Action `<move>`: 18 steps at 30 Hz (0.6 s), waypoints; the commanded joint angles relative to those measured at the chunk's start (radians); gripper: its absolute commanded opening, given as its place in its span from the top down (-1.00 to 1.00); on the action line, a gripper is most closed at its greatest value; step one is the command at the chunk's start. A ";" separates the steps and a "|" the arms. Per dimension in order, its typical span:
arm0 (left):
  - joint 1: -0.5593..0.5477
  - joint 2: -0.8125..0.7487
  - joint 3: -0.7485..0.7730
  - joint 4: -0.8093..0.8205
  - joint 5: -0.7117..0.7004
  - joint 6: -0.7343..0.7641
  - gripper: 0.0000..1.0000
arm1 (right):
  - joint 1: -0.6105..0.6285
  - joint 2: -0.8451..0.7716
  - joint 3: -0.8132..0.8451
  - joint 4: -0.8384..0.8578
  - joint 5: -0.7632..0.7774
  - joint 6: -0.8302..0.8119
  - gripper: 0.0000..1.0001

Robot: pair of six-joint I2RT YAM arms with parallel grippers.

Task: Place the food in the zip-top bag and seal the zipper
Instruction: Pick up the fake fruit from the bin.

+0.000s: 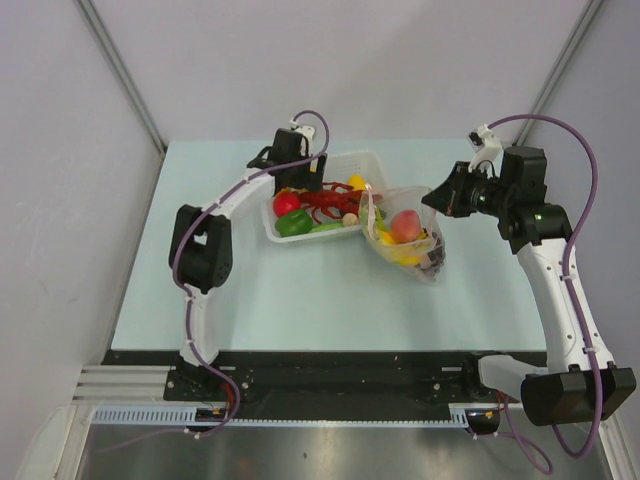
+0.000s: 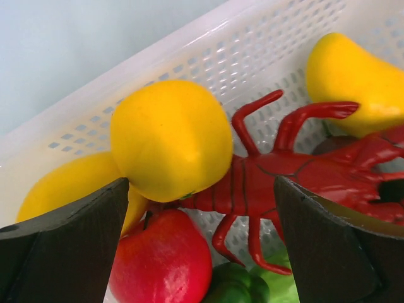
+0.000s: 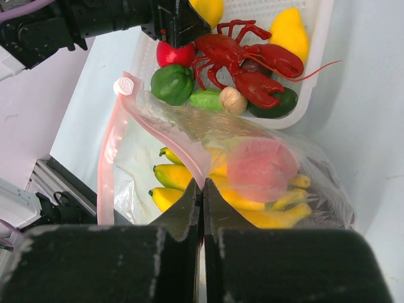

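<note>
Clear unsealed zip-top bag (image 3: 183, 123), pinched by right gripper (image 3: 202, 189), holds yellow bananas (image 3: 177, 177), pink peach (image 3: 260, 169); wide-open left gripper (image 2: 202, 189) above unpacked food (image 3: 246, 63) in white basket (image 2: 189, 38).

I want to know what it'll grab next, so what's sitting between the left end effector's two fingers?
Left wrist view: the open left end effector frames a yellow fruit, a red fruit and the red lobster, inside the white basket.

On the worktop (image 1: 300, 290), a basket (image 1: 345, 155) holds a lobster (image 1: 325, 203), apple (image 1: 287, 204) and pepper (image 1: 292, 224); the left end effector (image 1: 296, 186) hangs over its left end. Against its right side, the bag (image 1: 425, 262) holds a peach (image 1: 405, 226) and bananas (image 1: 400, 255), with the right end effector (image 1: 435, 197) at its right edge.
</note>
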 commanded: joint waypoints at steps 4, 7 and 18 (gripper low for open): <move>-0.018 0.054 0.066 0.086 -0.104 -0.002 -0.99 | 0.004 -0.005 0.043 -0.002 0.014 -0.002 1.00; -0.023 0.089 0.088 0.083 -0.133 0.002 -0.99 | 0.006 -0.006 0.043 -0.005 0.018 -0.002 1.00; -0.025 -0.011 -0.013 0.148 -0.095 -0.007 -0.49 | 0.015 -0.009 0.043 -0.020 0.023 -0.009 1.00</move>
